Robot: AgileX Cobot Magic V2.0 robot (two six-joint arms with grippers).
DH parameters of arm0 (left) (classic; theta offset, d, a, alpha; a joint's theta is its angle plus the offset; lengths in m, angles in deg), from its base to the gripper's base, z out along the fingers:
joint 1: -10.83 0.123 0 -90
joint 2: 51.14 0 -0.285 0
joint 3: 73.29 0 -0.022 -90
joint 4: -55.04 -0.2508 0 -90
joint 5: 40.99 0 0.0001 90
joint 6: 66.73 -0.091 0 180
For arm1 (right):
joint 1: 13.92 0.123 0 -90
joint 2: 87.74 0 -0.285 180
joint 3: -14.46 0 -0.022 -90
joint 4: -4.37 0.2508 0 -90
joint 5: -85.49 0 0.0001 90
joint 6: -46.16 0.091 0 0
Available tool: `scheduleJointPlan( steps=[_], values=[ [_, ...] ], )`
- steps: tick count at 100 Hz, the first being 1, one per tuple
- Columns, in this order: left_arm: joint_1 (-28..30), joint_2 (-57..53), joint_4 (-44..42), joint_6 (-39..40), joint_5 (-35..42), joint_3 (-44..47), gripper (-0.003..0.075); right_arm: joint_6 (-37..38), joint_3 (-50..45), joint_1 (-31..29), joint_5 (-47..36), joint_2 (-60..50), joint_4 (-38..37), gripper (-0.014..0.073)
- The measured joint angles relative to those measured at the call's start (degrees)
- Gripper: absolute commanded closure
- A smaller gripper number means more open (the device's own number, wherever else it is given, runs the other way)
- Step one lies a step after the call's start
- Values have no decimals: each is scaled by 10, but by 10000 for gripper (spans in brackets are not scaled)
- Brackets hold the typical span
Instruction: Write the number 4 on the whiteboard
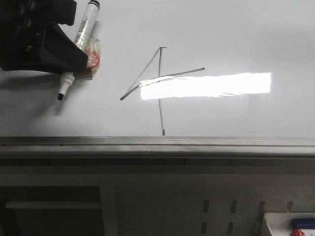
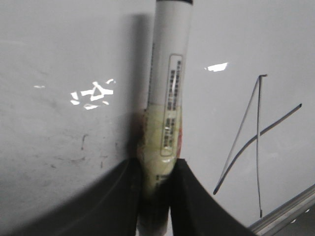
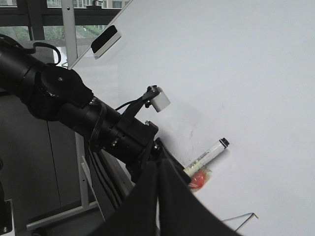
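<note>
The number 4 (image 1: 161, 113) stands drawn in thin dark strokes on the whiteboard (image 1: 236, 34), partly under a bright reflection; it also shows in the left wrist view as the number 4 (image 2: 258, 147). My left gripper (image 1: 78, 54) is shut on a white marker (image 1: 82, 34) with a taped, reddish wrap, left of the figure. The marker's black tip (image 1: 60, 97) points down at the board; contact cannot be told. Up close, the left gripper (image 2: 156, 169) clamps the marker (image 2: 170, 73). My right gripper (image 3: 158, 169) is shut on nothing, looking at the marker (image 3: 206, 156).
The board's grey frame edge (image 1: 157, 142) runs across below the figure. A black eraser (image 3: 105, 39) sits near the board's far edge. The left arm (image 3: 74, 108) reaches in over the board's side. A white tray (image 1: 288, 223) lies at the lower right.
</note>
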Motion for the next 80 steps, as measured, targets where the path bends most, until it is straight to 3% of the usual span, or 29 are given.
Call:
scheduleJointPlan(
  steps=[15,37,59,80],
  values=[
    [-1,6,6,0,-1,-2,705,0,0,0,0,0,0,657],
    [-2,12,8,1,2,-2,441,0,0,0,0,0,1,657],
    [-5,12,9,1,-4,-2,388,0,0,0,-1,0,1,657],
    [-6,6,10,2,-13,-4,129,0,0,0,-4,0,1,657]
  ],
)
